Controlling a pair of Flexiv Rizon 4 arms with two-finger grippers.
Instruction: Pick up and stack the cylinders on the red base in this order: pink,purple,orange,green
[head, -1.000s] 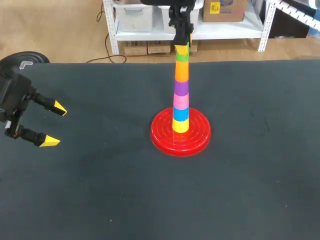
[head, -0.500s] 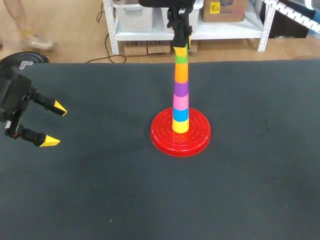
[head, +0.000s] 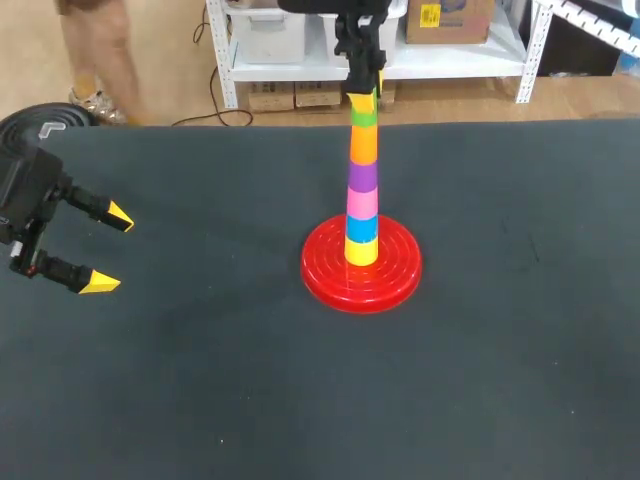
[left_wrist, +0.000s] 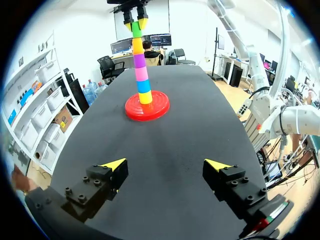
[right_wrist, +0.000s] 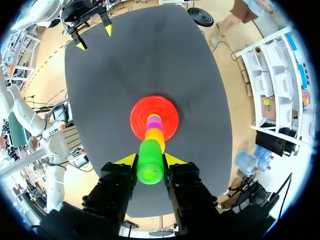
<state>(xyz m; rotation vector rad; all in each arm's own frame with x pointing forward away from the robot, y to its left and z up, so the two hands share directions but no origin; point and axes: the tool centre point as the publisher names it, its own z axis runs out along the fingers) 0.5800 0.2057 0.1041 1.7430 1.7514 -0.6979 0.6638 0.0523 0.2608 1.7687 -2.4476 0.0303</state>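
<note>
At the left of the frame, the left claw (head: 110, 250) hangs wide open over the bench (head: 500, 380), holding nothing. In the middle, the red base (head: 325, 278) carries a tower (head: 362, 190) of 6 cylinders. At the top middle, the right claw (right_wrist: 151, 160) squeezes the green cylinder (head: 364, 117), which is the top one.

— What stands on the surface (head: 500, 350)?

— A red base (head: 325, 272) in the middle, carrying an upright column: a yellow piece (head: 361, 252) lowest, then a blue piece (head: 362, 228), pink cylinder (head: 362, 204), purple cylinder (head: 362, 177), orange cylinder (head: 363, 146) and green cylinder (head: 364, 116).

— And the arms?

— The right end effector (head: 362, 97) comes down from above, its yellow tips at the green cylinder's top. The left end effector (head: 110, 251) hangs well apart, near the left edge, fingers spread wide.
</note>
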